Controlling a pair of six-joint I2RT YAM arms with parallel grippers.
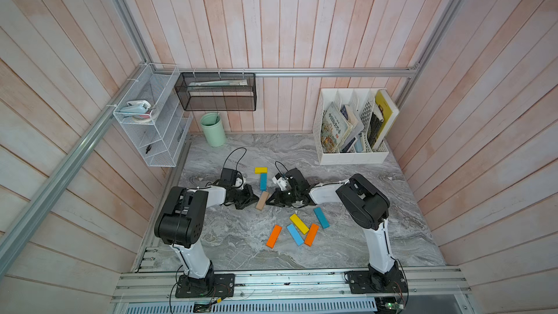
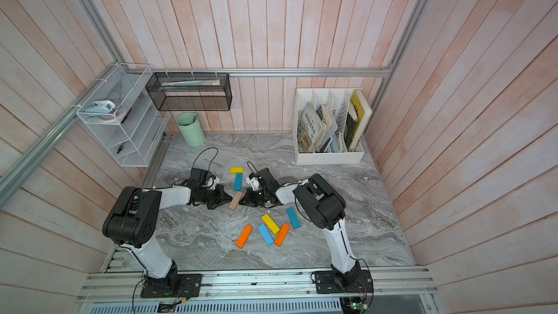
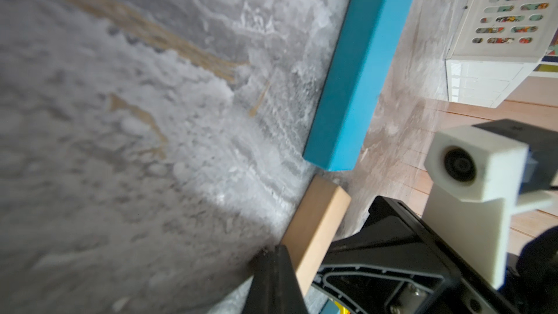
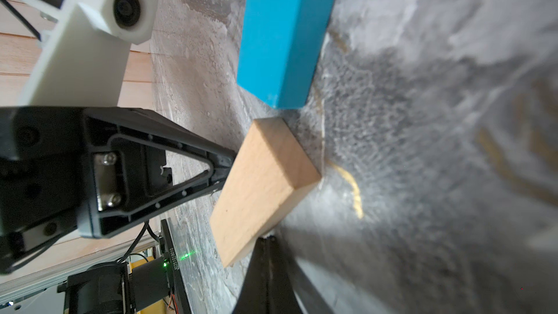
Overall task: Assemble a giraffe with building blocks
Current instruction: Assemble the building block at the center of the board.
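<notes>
Pincers first: the left gripper point(image 1: 256, 198) has its jaws pressed together on nothing, and its closed tip leans against one long side of the tan block point(image 1: 262, 200). The right gripper point(image 1: 269, 202) is closed and empty too, its tip at the opposite long side of the tan block, touching or just short of it; I cannot tell which. So the tan block lies flat on the marble tabletop point(image 1: 226, 237), flanked by two blunt points rather than gripped. Just off the tan block's far end lies a teal block point(image 1: 263, 181), nearly meeting it, and past that a yellow block point(image 1: 261, 170) lies crosswise, so I read the giraffe's head and upper neck as laid. The tan block sits slightly askew to the teal block, its near end swung toward the left arm. I judge the step in hand to be nudging it straight into the neck line. An orange block point(image 1: 274, 236), a light blue block point(image 1: 295, 234), a second yellow block point(image 1: 299, 223), a second orange block point(image 1: 311, 235) and a second teal block point(image 1: 321, 217) lie scattered well apart from the tan block, on its near side. Next I expect a small push from the left tip to square the tan block. Both tips must then back off without dragging it.
</notes>
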